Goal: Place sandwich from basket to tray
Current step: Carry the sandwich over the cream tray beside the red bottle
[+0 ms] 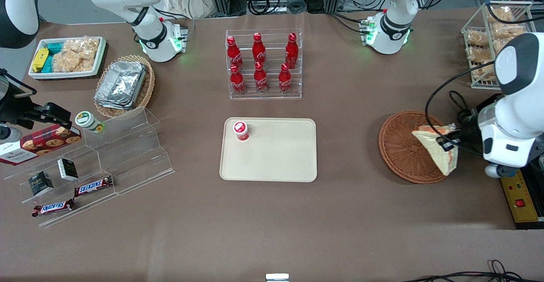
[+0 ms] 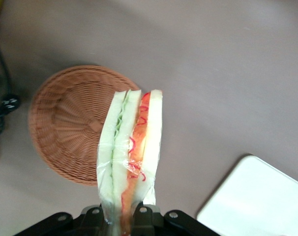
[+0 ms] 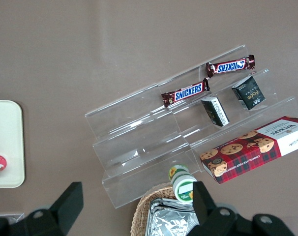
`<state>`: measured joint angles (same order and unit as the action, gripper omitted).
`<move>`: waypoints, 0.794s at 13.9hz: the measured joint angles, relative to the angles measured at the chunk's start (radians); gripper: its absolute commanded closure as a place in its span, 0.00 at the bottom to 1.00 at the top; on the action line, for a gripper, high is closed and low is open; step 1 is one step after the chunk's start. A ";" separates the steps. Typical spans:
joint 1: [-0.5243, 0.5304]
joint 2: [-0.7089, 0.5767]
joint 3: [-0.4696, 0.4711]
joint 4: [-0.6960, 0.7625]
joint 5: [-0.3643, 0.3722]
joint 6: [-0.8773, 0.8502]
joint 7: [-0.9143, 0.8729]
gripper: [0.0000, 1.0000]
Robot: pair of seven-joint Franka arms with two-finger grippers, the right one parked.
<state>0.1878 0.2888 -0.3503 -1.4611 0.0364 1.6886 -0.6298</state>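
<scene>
My left gripper point(image 1: 447, 142) is shut on the sandwich point(image 1: 437, 151), a plastic-wrapped white wedge with red and green filling, and holds it lifted above the round reddish-brown basket point(image 1: 403, 146) at that basket's edge toward the working arm's end. In the left wrist view the sandwich point(image 2: 132, 152) stands out from between the jaws of the gripper point(image 2: 120, 219), with the empty basket point(image 2: 70, 123) and a corner of the tray point(image 2: 259, 199) below. The beige tray point(image 1: 272, 154) lies at the table's middle with a small red-capped cup point(image 1: 240, 130) on one corner.
A clear rack of red bottles point(image 1: 263, 63) stands farther from the front camera than the tray. A wire rack of bagged snacks point(image 1: 488, 44) is at the working arm's end. A control box point(image 1: 520, 201) sits near the basket. Snack shelves point(image 1: 97, 163) lie toward the parked arm's end.
</scene>
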 measured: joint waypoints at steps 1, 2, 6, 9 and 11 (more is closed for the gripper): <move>-0.001 0.011 -0.036 0.017 0.000 -0.004 -0.003 1.00; -0.001 0.020 -0.075 0.026 0.000 -0.005 -0.012 1.00; -0.053 0.053 -0.174 0.029 0.002 0.000 -0.033 1.00; -0.195 0.142 -0.178 0.029 0.065 0.136 -0.169 1.00; -0.281 0.218 -0.179 0.029 0.106 0.196 -0.232 1.00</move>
<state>-0.0935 0.5066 -0.5297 -1.4316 0.1429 1.8847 -0.8613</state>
